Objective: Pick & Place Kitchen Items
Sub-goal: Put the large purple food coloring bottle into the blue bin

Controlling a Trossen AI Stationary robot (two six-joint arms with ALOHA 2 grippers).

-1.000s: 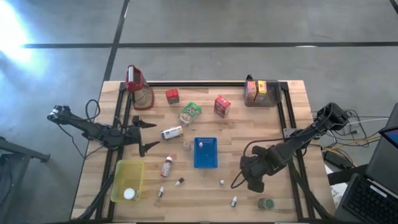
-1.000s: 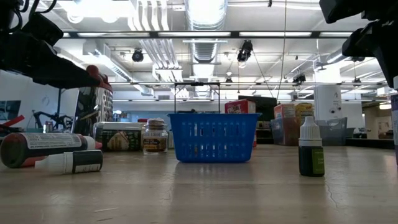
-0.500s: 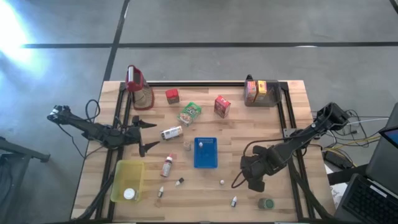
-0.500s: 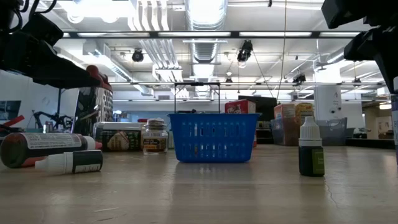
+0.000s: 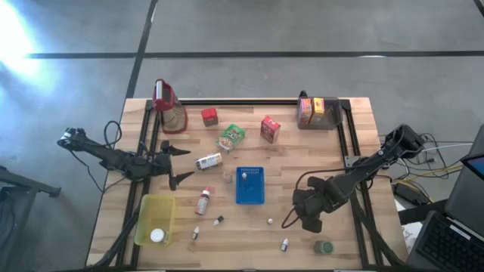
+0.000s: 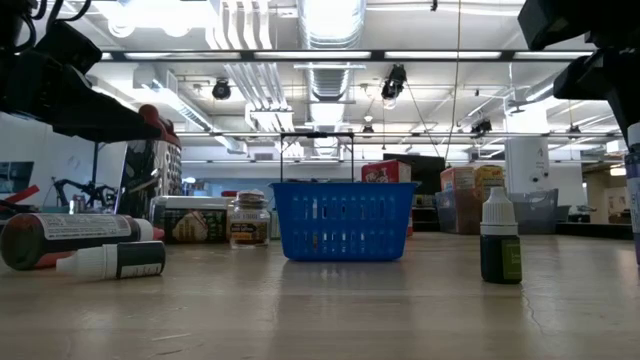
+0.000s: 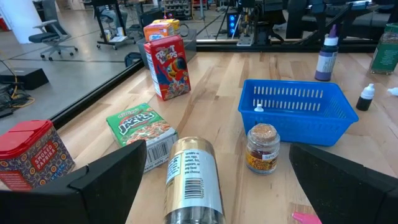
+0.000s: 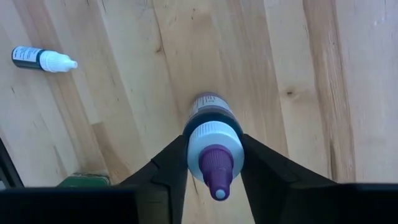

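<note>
The right gripper (image 8: 214, 163) hangs over the near right part of the wooden table (image 5: 355, 143). Its two dark fingers (image 8: 165, 168) press on both sides of a small bottle with a white collar and purple tip (image 8: 212, 144), so it is clamped on that bottle. From above, the arm covers the bottle and I cannot see it there at all. In the low view only a thin strip of it shows at the right edge.

The left gripper (image 5: 177, 163) is out over the left side of the table, and its fingers (image 7: 109, 180) are wide apart with nothing between them. Just in front of it lies a tin on its side (image 7: 193, 180), its near end cut off. Next to that stands a little spice jar (image 7: 262, 149), and behind the jar sits the blue basket (image 7: 298, 112). A green carton (image 7: 142, 124) lies flat, a red cereal box (image 7: 166, 67) stands up, and a red tin (image 7: 31, 155) is half cut off at the side.

A yellow tub (image 5: 155, 217) with a white lid (image 5: 156, 236) inside sits at the near left. Small dropper bottles (image 5: 285, 245) lie near the front edge, too tiny to read. A green round tin (image 5: 324, 247) sits near the right gripper. A tall box grater with a red top (image 5: 168, 106) stands at the far left corner.
</note>
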